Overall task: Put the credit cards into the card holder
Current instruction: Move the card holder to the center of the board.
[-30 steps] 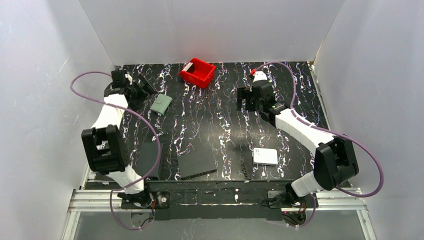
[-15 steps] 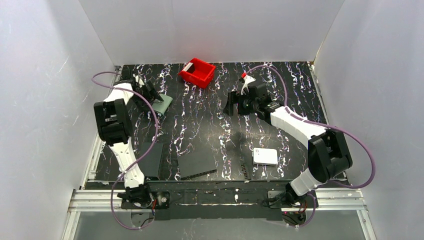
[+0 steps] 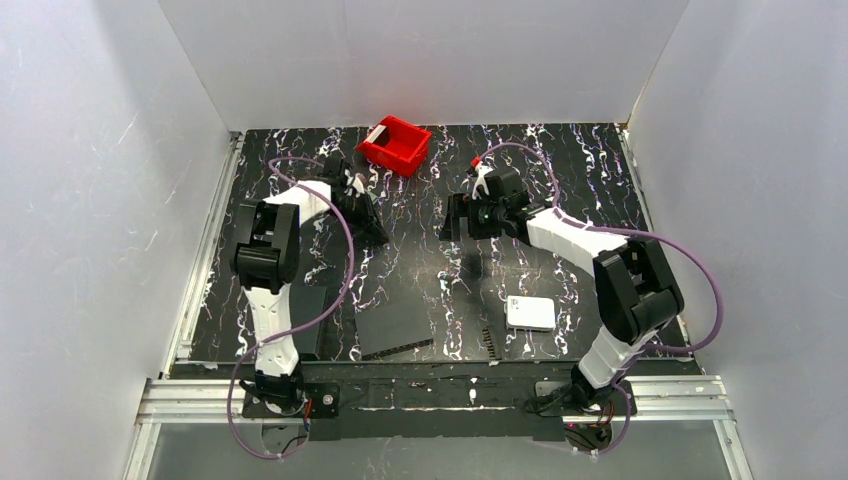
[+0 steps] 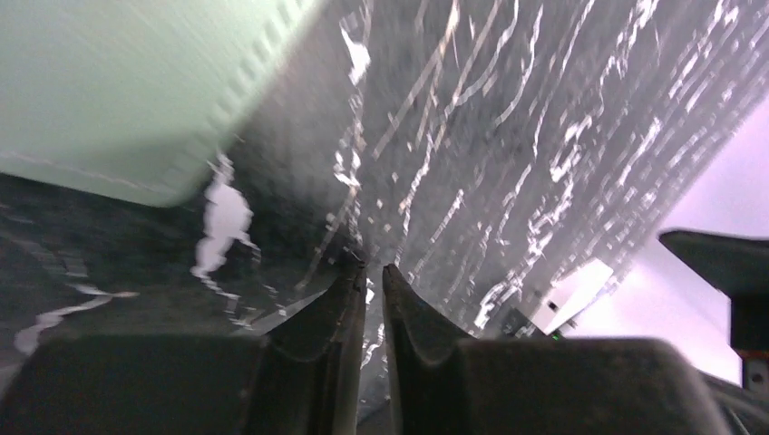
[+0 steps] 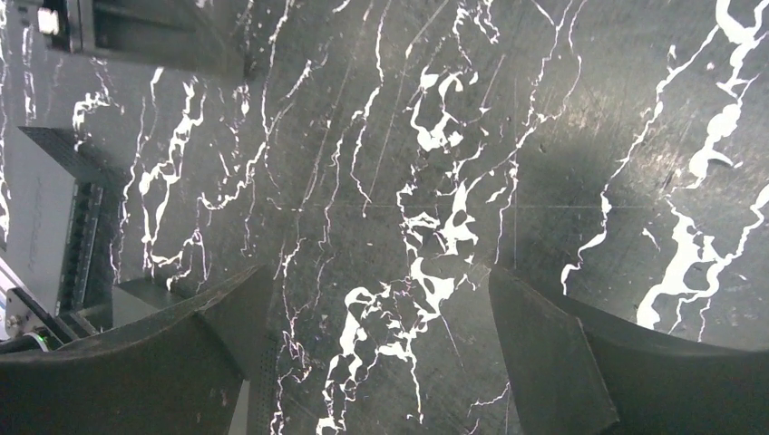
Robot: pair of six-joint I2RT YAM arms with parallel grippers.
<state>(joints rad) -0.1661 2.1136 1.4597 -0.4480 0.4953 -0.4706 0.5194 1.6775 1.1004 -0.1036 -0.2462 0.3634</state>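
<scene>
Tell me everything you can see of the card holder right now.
The card holder shows only in the left wrist view, blurred: a pale grey-green matte surface with a rounded corner and a ribbed or stitched edge. Open or folded cannot be told. It rests on the black marbled table. The left gripper, jaws nearly together with nothing seen between them, sits just short of it. From above, the left arm hides it.

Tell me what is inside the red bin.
One white card shows in the red bin, by its left corner. Any cards under it or behind the near wall cannot be seen.
</scene>
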